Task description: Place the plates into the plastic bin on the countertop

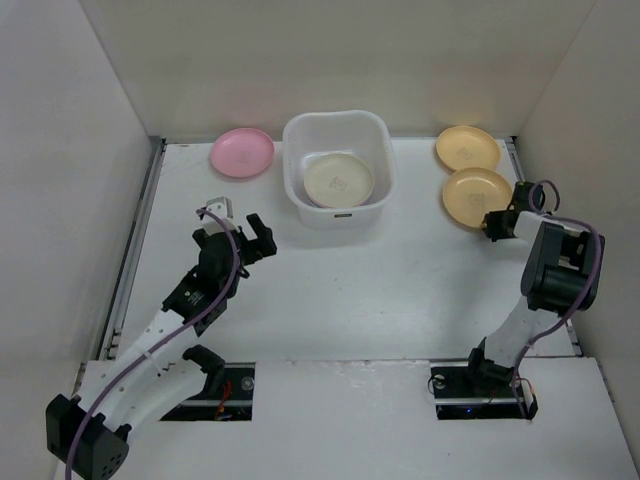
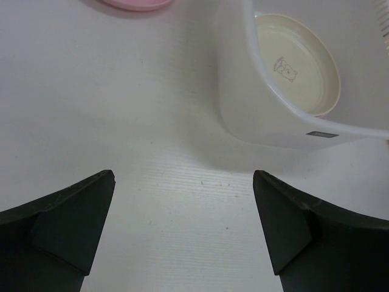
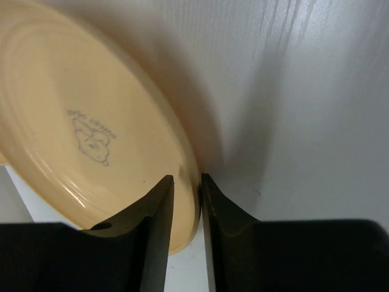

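The translucent white bin (image 1: pixel 337 126) stands at the back centre and holds a cream plate (image 1: pixel 338 178) on top of others. A pink plate (image 1: pixel 242 152) lies left of the bin. Two yellow-orange plates lie at the back right: one (image 1: pixel 467 147) farther back, one (image 1: pixel 474 194) nearer. My right gripper (image 1: pixel 497 222) is shut on the near rim of the nearer yellow-orange plate (image 3: pixel 91 121). My left gripper (image 1: pixel 252 238) is open and empty above the countertop (image 1: pixel 400 280), left and in front of the bin (image 2: pixel 255 115). The cream plate (image 2: pixel 295 64) and the pink plate's edge (image 2: pixel 137 5) show in the left wrist view.
White walls close in the countertop on the left, back and right. Metal rails run along the left and right edges. The arm bases sit at the near edge.
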Tool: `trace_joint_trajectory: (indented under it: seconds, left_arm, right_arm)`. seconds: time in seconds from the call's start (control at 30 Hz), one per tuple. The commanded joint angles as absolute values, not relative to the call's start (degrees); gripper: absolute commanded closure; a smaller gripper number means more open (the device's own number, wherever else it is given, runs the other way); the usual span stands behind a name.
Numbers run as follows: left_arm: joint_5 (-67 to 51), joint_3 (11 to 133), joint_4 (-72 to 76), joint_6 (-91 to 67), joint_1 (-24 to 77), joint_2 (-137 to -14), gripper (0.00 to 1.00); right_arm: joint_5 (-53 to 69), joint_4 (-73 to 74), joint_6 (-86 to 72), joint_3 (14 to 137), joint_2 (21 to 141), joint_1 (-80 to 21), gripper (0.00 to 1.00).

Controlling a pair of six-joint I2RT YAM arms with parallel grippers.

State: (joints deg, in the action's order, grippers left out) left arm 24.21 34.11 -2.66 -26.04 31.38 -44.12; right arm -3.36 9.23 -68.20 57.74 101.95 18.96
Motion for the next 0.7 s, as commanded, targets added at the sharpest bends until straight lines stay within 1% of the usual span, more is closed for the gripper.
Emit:
trace_joint_trajectory:
  seconds: [0.0, 0.07, 0.1, 0.13, 0.17, 0.33, 0.43, 0.53, 0.57, 0.67]
  left_arm:
    - [25.2, 34.4, -3.3, -26.5, 31.0, -42.1, 0.0]
    - [25.2, 34.4, -3.7, -26.6, 30.7, -41.7, 0.0]
    - [25.2, 34.4, -3.9, -26.6, 30.5, -41.5, 0.0]
    - [25.2, 34.3, -4.0, -26.7, 30.4, -41.3, 0.0]
    - [25.2, 34.3, -4.2, -26.8, 30.3, -41.1, 0.0]
    - [25.4, 33.5, -4.2, -27.4, 29.8, -40.3, 0.0]
    - [25.4, 31.9, -3.6, -28.9, 29.0, -39.8, 0.0]
    - [25.3, 30.3, -3.1, -30.6, 28.3, -39.8, 0.0]
    - [25.2, 29.7, -2.9, -31.1, 28.2, -39.9, 0.0]
    - [24.9, 28.2, -2.4, -32.9, 27.1, -40.0, 0.0]
  right_arm:
    - [-1.9, 11.8, -70.8, 62.1, 103.3, 18.1, 0.75]
    - [-1.3, 12.0, -71.6, 62.6, 104.0, 18.1, 0.86]
    - [-1.2, 12.0, -71.7, 62.6, 104.0, 18.1, 0.88]
    - [-0.5, 11.7, -72.2, 61.8, 103.4, 18.1, 0.96]
    - [-0.4, 11.4, -72.3, 61.0, 102.3, 17.9, 0.99]
    - [-0.6, 7.8, -71.8, 53.5, 90.4, 14.7, 1.0]
    - [-1.1, 6.9, -70.5, 51.9, 82.7, 11.0, 1.0]
    - [-1.9, 8.3, -67.4, 56.5, 77.3, 5.2, 1.0]
    - [-2.5, 9.0, -66.0, 58.5, 76.8, 3.6, 1.0]
    - [-6.0, 14.0, -59.3, 70.3, 79.0, -4.0, 0.99]
